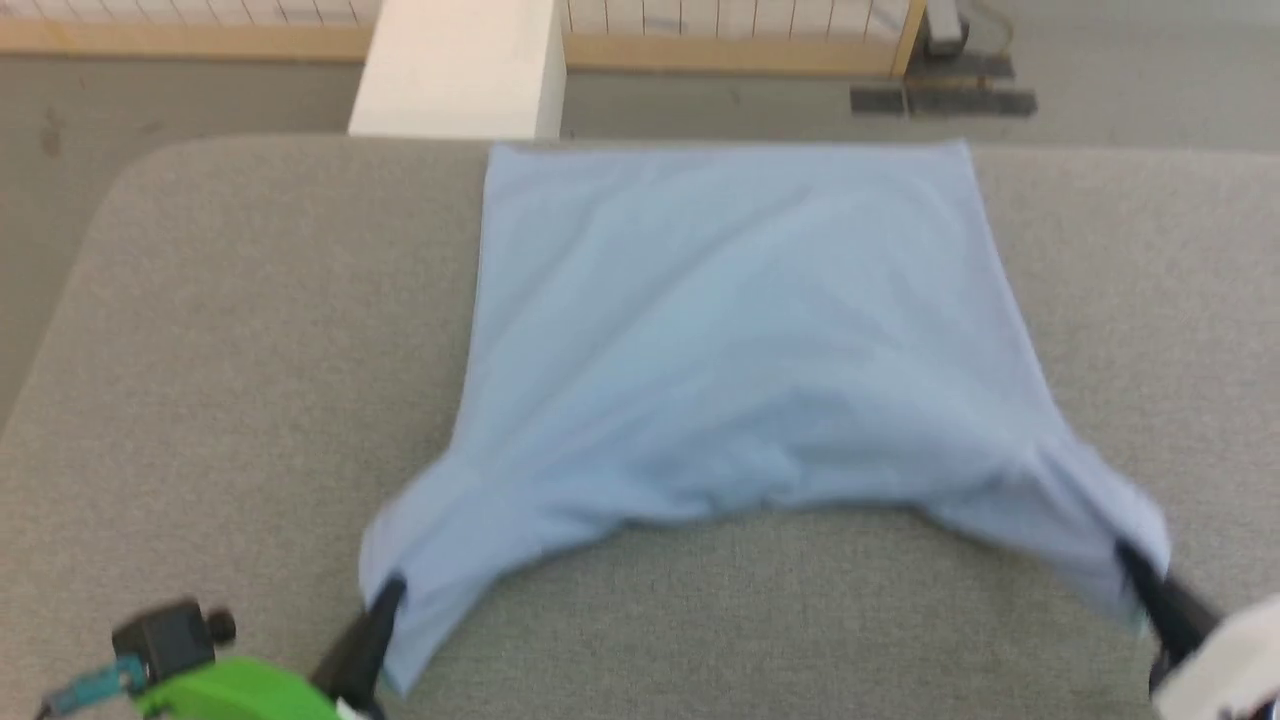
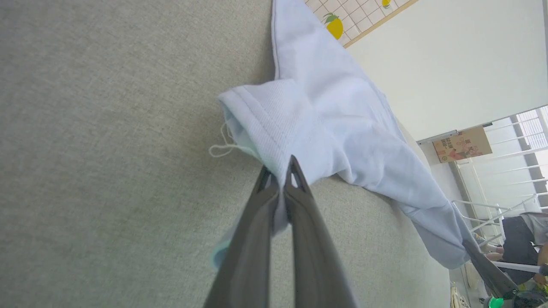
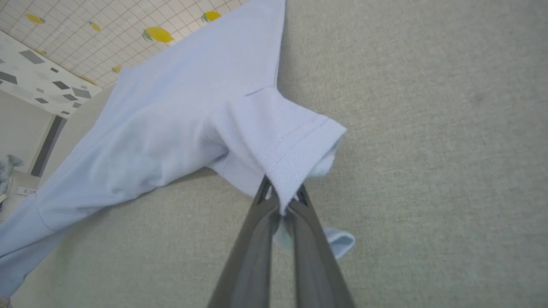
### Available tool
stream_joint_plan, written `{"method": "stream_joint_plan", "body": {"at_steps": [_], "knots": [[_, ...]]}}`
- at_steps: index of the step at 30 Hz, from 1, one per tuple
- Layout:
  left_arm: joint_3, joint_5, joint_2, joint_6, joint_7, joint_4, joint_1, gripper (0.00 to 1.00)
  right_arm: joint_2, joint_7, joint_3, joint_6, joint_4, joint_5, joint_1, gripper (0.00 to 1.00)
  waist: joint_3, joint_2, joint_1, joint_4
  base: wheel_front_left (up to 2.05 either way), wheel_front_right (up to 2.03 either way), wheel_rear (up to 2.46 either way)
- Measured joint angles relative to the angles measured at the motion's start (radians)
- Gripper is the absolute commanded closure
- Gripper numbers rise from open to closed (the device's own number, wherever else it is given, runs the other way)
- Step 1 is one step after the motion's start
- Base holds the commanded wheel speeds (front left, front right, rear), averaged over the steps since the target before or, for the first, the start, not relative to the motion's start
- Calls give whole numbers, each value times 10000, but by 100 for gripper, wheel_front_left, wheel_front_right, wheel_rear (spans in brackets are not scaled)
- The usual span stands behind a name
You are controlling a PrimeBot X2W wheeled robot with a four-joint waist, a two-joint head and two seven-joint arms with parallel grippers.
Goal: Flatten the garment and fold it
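Stretching the polo shirt flat by its two sleeves.
It lies spread across the middle of the grey tabletop, hem at the far edge, its body mostly smooth (soft ripples run through it, and the near edge sags in a curve). The left end effector is clamped on the near-left sleeve cuff, and the right end effector on the near-right sleeve cuff. Flattening looks nearly finished, but no fold is made yet. A white block stands beyond the far edge, well out of the way.
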Motion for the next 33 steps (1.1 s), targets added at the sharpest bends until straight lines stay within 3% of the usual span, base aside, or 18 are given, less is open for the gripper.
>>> {"method": "stream_joint_plan", "body": {"at_steps": [8, 19, 27, 33], "knots": [[138, -387, 562, 334, 855, -681, 1866, 100, 127, 1026, -115, 0, -803, 433, 2072, 100, -1093, 0, 0, 2, 0, 0, 0], [470, -677, 830, 558, 1047, -1442, 3205, 100, 330, 1801, -263, 0, -1377, 765, 3339, 100, -2055, 0, 0, -175, 0, 0, 0], [244, -445, 690, 443, 673, -1664, 2823, 100, 153, 1540, 31, 0, -1377, 190, 3271, 100, -2010, 0, 0, -136, 0, 0, 0], [-378, 98, 351, 199, 336, -1214, 1823, 100, -556, 583, 669, 0, -17, -623, 2300, 100, -1598, 0, 1, -16, 0, 0, 0]]}}
